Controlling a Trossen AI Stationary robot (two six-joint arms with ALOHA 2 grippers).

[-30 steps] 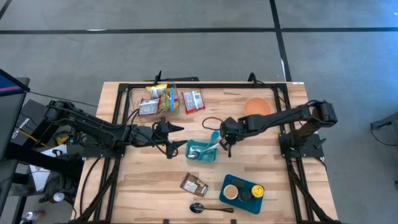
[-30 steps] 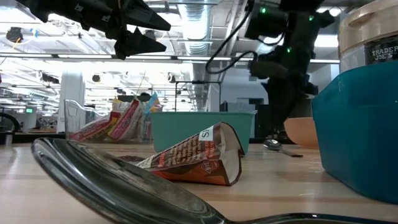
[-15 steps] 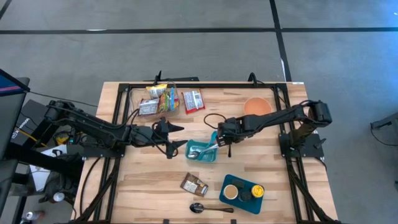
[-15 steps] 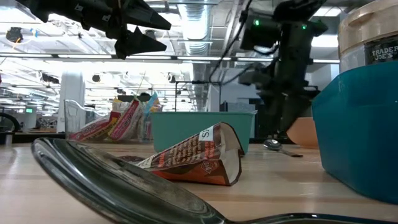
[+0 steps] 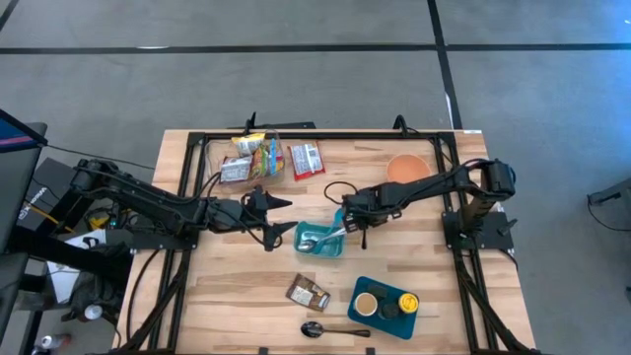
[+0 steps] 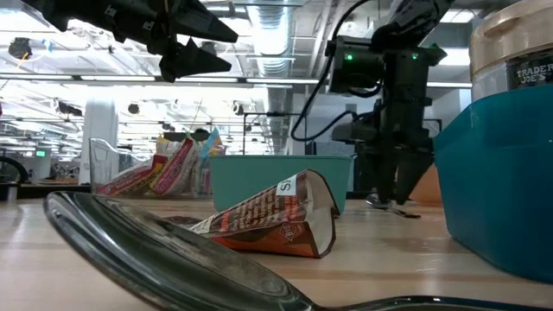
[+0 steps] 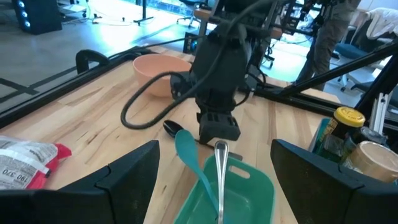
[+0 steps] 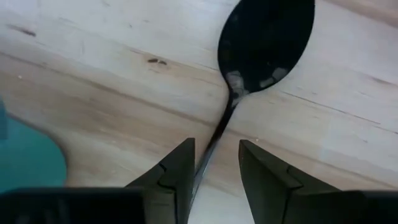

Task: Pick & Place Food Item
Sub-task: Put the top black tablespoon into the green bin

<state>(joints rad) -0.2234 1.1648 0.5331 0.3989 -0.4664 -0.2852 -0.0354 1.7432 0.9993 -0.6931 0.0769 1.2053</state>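
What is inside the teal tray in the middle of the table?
In the teal tray lie a silver spoon and a teal spoon, the silver one's handle and the teal one's bowl leaning over its rim. The tray floor under the spoons is hidden, and from the low view its wall hides the whole inside.

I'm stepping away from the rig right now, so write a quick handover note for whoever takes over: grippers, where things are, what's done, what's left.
Left gripper: open, empty, hovering beside the teal tray.
Right gripper: low over the table by the tray, fingers straddling the handle of a dark spoon lying on the wood; nothing lifted.
Tray holds a silver spoon and a teal spoon.
Snack packets sit at the table's far side, one brown packet near the front, beside the blue bin of jars.
Done: no food item visibly placed.
Left: likely the whole food pick and place.
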